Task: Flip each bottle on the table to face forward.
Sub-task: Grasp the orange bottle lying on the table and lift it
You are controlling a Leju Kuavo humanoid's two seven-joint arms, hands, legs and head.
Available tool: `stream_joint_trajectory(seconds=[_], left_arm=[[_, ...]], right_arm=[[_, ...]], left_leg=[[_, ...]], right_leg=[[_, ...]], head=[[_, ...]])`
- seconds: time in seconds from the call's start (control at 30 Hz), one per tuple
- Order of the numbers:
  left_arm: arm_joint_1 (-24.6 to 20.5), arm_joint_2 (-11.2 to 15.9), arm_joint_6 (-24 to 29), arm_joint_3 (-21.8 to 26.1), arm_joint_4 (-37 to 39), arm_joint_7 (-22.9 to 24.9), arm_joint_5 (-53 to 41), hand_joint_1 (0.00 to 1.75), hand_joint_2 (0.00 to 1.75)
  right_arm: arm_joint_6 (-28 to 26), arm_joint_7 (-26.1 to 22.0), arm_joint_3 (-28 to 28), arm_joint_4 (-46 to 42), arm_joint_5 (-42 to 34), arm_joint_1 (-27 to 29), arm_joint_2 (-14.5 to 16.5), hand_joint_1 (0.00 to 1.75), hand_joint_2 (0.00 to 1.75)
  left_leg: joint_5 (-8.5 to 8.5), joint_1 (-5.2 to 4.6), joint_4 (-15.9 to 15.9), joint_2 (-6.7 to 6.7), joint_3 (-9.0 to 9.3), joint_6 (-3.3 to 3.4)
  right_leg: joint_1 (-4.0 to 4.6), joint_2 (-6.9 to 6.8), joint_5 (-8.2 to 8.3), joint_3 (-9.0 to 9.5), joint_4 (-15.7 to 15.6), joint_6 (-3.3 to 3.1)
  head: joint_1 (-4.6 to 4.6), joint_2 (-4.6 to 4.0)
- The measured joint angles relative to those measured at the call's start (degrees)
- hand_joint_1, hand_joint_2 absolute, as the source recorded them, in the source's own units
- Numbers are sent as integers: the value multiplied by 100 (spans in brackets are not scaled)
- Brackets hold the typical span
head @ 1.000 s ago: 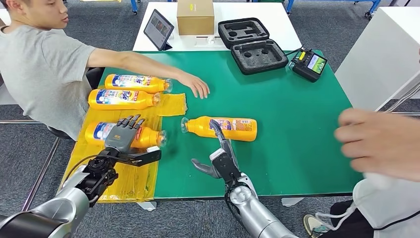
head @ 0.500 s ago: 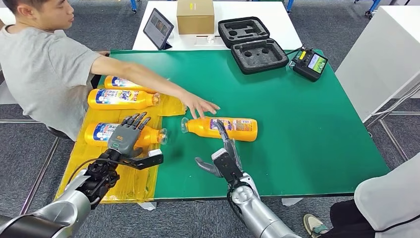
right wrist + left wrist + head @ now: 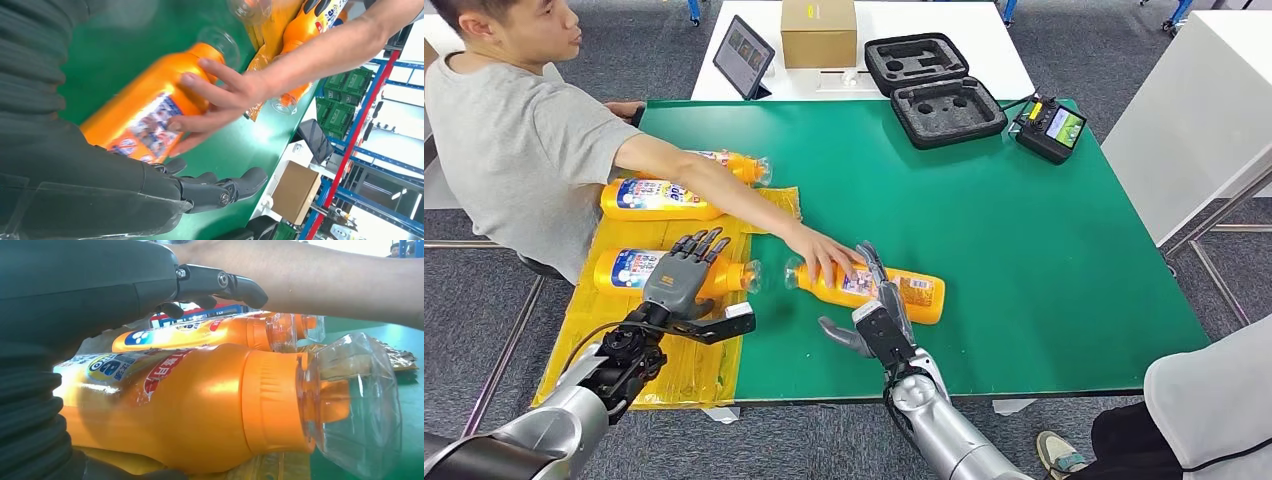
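- A person's hand (image 3: pixel 822 252) grasps the orange bottle (image 3: pixel 894 287) lying on the green table (image 3: pixel 1044 260), just ahead of the right hand (image 3: pixel 876 322); its fingers are spread and hold nothing
- The left hand (image 3: pixel 681 280), fingers apart, rests over another bottle (image 3: pixel 629 268) on the yellow sheet (image 3: pixel 686 362); two more bottles lie beyond

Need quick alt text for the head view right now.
A person's hand rests on an orange bottle lying on the green table, beside the robot's right hand. The left hand hovers over another orange bottle on yellow sheeting.
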Motion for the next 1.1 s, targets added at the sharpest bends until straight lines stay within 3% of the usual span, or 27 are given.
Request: stream_joint_trajectory(seconds=[0.2, 0.37, 0.43, 0.53, 0.6, 0.67, 0.73, 0.8, 0.93, 1.1], left_arm=[[262, -2, 51, 25, -482, -545, 645, 0, 175], [1170, 261, -891, -247, -2378, -629, 1829, 0, 175], [1507, 384, -1186, -379, -3234, -693, 2523, 0, 175], [1981, 445, -1116, -471, -4387, -927, 3297, 0, 175], [2345, 412, -858, -496, -5080, -1115, 3599, 0, 175], [2647, 369, -690, -525, -5606, -1199, 3733, 0, 175], [2917, 341, -603, -539, -6000, -1273, 3816, 0, 175], [3106, 306, -579, -554, -6276, -1332, 3834, 0, 175], [3242, 199, -709, -594, -6609, -1216, 3775, 0, 175], [3234, 84, -812, -599, -6779, -1090, 3775, 0, 175]], right_arm=[[-192, 0, 1, -1, 89, 24, -2, 0, 175], [-667, 0, 15, -91, 522, 140, -67, 0, 175], [-1068, 2, -67, -222, 1587, 214, -91, 0, 175], [-1254, 227, -562, -600, 4420, 372, 12, 0, 175], [-1266, 529, -1028, -867, 6387, 437, 97, 0, 175], [-1271, 840, -1408, -1011, 7618, 442, 125, 0, 175], [-1271, 1314, -1567, -1063, 7847, 451, 119, 0, 175], [-1271, 2171, -1531, -1067, 7985, 447, 71, 0, 175], [-1271, 3793, -1023, -865, 8353, 326, -163, 0, 175], [-1261, 4576, -424, -227, 8390, -49, -363, 0, 175]], left_leg=[[-1, -1, 0, 0, -2, 0], [-3, -1, 0, 2, -13, -1], [-3, -1, 0, 1, -24, -2], [-5, -1, 0, 1, -30, -3], [-6, 0, -1, 0, -31, -6], [-7, 1, -1, -3, -33, -6], [-9, -1, -1, -2, -33, -6], [-8, -2, -1, -1, -33, -3], [-2, -2, -1, -3, -36, 3], [1, -2, 0, 1, -34, 4]], right_leg=[[-2, 0, 0, 1, 0, 0], [-2, 4, -1, -15, 0, 0], [0, 4, -1, -26, 0, 0], [2, 4, -1, -30, 0, -1], [2, 2, -5, -32, 0, -1], [0, -2, -10, -30, -1, 2], [-3, -2, -11, -31, -1, 6], [-5, -1, -10, -33, -2, 7], [-5, -5, -2, -31, -2, 5], [-2, -4, 3, -33, -2, 2]], head=[[-1, 0], [0, 0], [0, 0], [-2, 0], [-2, 0], [5, 0], [9, 0], [8, 0], [10, 0], [9, 0]])
